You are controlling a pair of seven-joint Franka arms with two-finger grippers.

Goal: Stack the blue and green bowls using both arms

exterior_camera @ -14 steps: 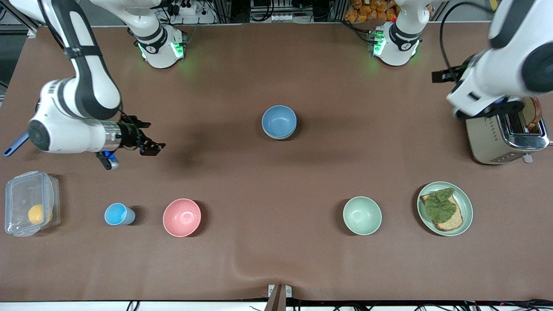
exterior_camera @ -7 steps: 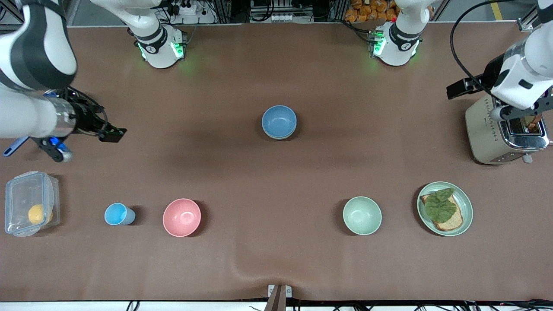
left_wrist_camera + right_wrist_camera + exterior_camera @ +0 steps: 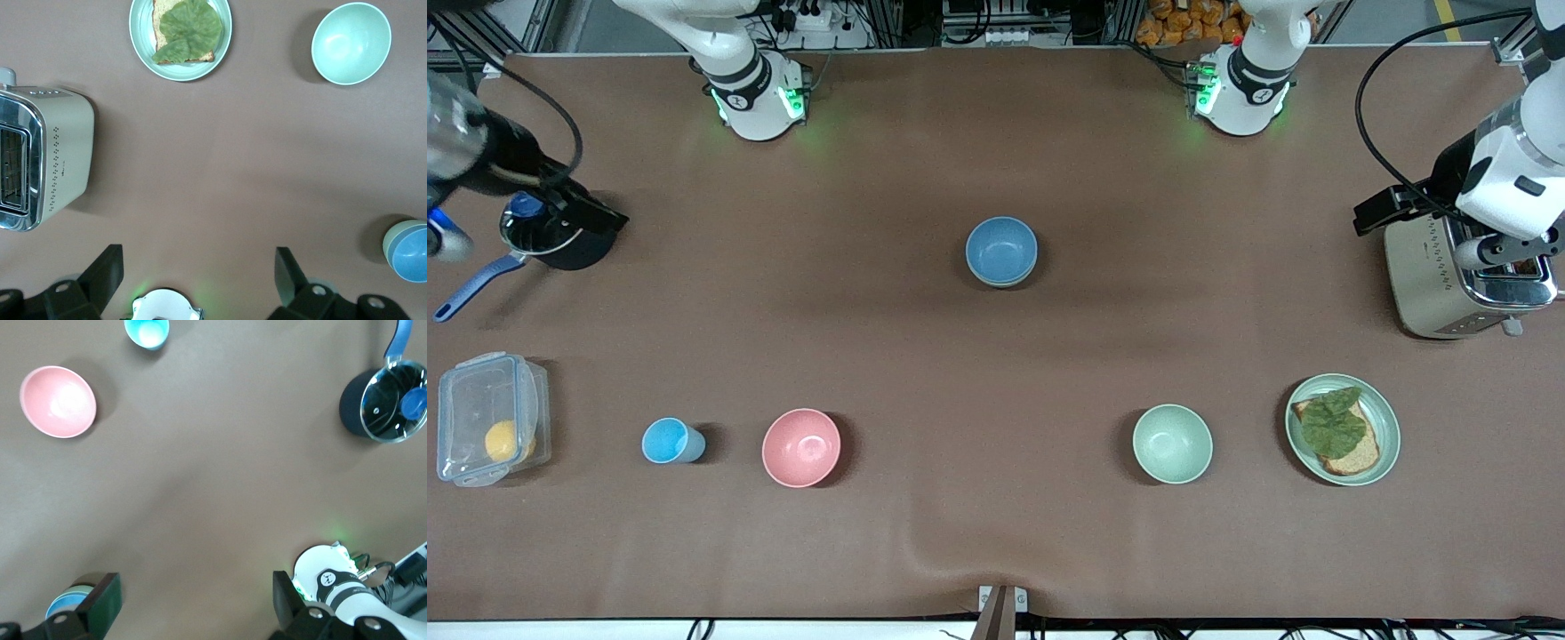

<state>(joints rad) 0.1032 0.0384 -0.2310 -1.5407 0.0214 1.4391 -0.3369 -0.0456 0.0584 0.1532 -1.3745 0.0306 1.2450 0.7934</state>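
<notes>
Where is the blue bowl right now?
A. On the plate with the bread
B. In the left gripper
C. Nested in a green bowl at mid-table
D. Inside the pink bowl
C: the blue bowl sits in the green bowl, whose rim shows beneath it.

The table (image 3: 996, 533) is showing a matt brown cloth-like cover, creasing slightly near the front edge. The blue bowl (image 3: 1001, 250) and the green bowl (image 3: 393, 238) under it are looking matt and smooth, as are the pink bowl (image 3: 801, 447) and the mint bowl (image 3: 1172, 443). The toaster (image 3: 1449, 284) is gleaming with polished metal. The box (image 3: 485, 418) is looking like clear glossy plastic. The pot (image 3: 383, 403) is wearing a shiny glass lid.
</notes>
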